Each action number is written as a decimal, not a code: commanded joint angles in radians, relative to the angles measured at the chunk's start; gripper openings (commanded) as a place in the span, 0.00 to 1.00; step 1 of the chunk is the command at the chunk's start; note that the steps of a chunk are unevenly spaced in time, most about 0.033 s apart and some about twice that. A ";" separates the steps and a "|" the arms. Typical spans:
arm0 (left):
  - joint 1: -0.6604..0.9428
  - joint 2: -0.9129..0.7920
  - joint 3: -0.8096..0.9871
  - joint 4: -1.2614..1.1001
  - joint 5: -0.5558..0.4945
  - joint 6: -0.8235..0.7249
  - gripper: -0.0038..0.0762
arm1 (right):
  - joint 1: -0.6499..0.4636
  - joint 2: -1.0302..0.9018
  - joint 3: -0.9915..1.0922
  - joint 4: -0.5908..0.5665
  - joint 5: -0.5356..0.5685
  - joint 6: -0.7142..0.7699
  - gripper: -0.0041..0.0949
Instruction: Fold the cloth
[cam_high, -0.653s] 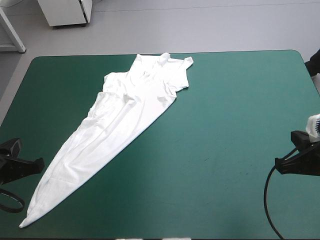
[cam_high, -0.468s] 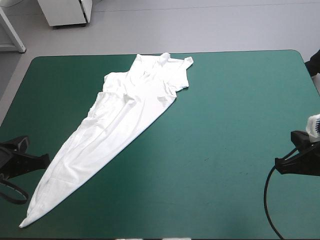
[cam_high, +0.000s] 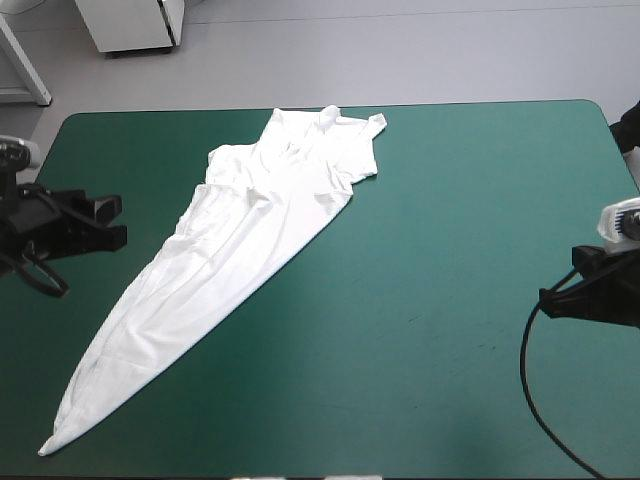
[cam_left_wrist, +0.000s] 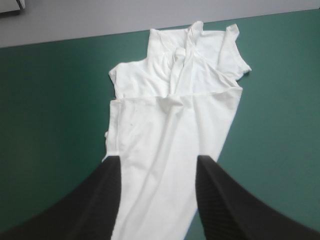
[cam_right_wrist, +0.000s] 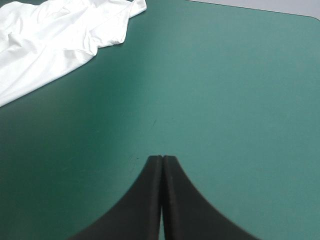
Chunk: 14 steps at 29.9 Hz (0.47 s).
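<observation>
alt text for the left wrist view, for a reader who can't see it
A white T-shirt lies stretched on the teal-green cover, collar and sleeves at its far end. The left claw is open, the shirt's body showing between its black fingers.

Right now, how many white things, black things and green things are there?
White: 1, the T-shirt
Black: 2, the left gripper, jaws open, and the right gripper, jaws shut
Teal-green: 1, the table cover
Total: 4
</observation>
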<state>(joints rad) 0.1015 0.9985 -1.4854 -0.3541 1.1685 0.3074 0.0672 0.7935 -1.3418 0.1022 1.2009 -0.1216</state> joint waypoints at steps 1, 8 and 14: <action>-0.004 0.111 -0.127 -0.028 -0.069 0.023 0.50 | 0.002 0.048 -0.030 -0.002 -0.112 0.004 0.03; -0.164 0.406 -0.306 0.074 -0.002 0.025 0.47 | 0.002 0.129 -0.030 0.016 -0.119 0.013 0.03; -0.373 0.650 -0.428 0.423 -0.006 -0.165 0.45 | 0.002 0.176 -0.030 0.016 -0.119 0.011 0.03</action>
<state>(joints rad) -0.2072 1.6036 -1.8363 -0.0453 1.2058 0.2274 0.0672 0.9608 -1.3418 0.1089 1.1402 -0.1097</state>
